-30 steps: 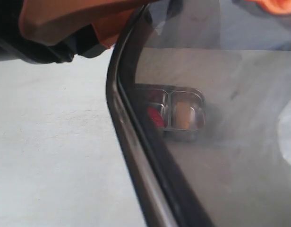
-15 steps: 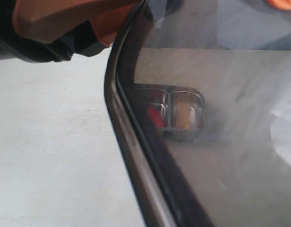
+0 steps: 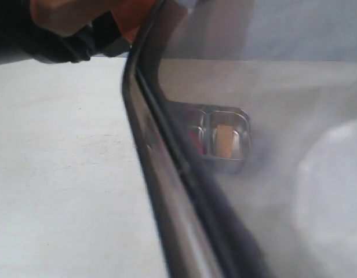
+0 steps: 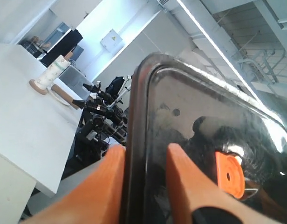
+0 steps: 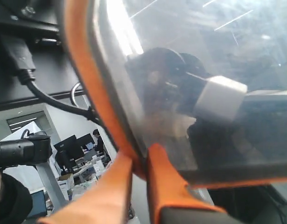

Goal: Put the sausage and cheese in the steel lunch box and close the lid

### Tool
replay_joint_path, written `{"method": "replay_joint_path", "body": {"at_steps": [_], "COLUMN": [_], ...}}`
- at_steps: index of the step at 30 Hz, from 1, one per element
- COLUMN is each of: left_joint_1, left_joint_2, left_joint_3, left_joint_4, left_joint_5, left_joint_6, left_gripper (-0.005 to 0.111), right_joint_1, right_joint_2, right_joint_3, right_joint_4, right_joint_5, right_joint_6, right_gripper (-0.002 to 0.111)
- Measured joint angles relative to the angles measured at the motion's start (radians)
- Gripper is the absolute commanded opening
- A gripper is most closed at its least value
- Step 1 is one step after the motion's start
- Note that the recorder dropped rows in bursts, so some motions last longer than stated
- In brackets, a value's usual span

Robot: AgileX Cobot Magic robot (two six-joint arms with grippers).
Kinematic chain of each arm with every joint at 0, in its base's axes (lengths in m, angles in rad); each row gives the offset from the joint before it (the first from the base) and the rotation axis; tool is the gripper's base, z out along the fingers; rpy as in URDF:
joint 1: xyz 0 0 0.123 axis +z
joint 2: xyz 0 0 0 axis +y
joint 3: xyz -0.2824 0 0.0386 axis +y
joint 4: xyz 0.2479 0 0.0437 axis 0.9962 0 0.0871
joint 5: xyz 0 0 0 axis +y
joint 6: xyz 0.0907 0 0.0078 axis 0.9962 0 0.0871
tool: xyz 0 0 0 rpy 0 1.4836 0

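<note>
Inspecting the loading stage, it reads as complete: the shiny rectangular two-compartment steel lunch box stands on the pale bench, the yellow wedge-shaped toy cheese lies in its right-hand compartment, and a red smear in the left-hand one is judged to be the glossy red toy sausage, partly masked. Closing is outstanding. The dark smoky translucent plastic lid is not yet on the box; it hangs in the air, tilted, well apart from the box and near the exterior camera, so the box is seen through it. The left pincer is clamped on one rim of the lid, one orange finger on each face. The right pincer appears pinched narrowly on another rim. Lowering, aligning and pressing down are left. Count: one sausage, one cheese, one box, one lid bearing one round orange valve tab, two pincers.
</note>
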Motion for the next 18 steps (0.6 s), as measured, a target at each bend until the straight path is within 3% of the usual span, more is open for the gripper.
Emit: {"method": "replay_joint_path", "body": {"at_steps": [2,5,13,18], "left_joint_1": [0.0,0.0,0.0,-0.002], "left_joint_2": [0.0,0.0,0.0,-0.004], "left_joint_3": [0.0,0.0,0.0,0.0], "left_joint_4": [-0.018,-0.023,-0.024,-0.024], "left_joint_5": [0.008,0.008,0.062,0.146], "left_joint_6": [-0.002,0.0,0.005,0.005], "left_gripper": [0.0,0.0,0.0,0.0], "right_joint_1": [0.0,0.0,0.0,0.0], "right_joint_2": [0.0,0.002,0.008,0.011], "right_joint_3": [0.002,0.004,0.009,0.009], "right_joint_4": [-0.015,-0.024,-0.032,-0.06], "right_joint_5": [0.015,0.045,0.085,0.121], "right_joint_6": [0.032,0.058,0.099,0.13], "right_gripper": [0.048,0.057,0.055,0.039]}}
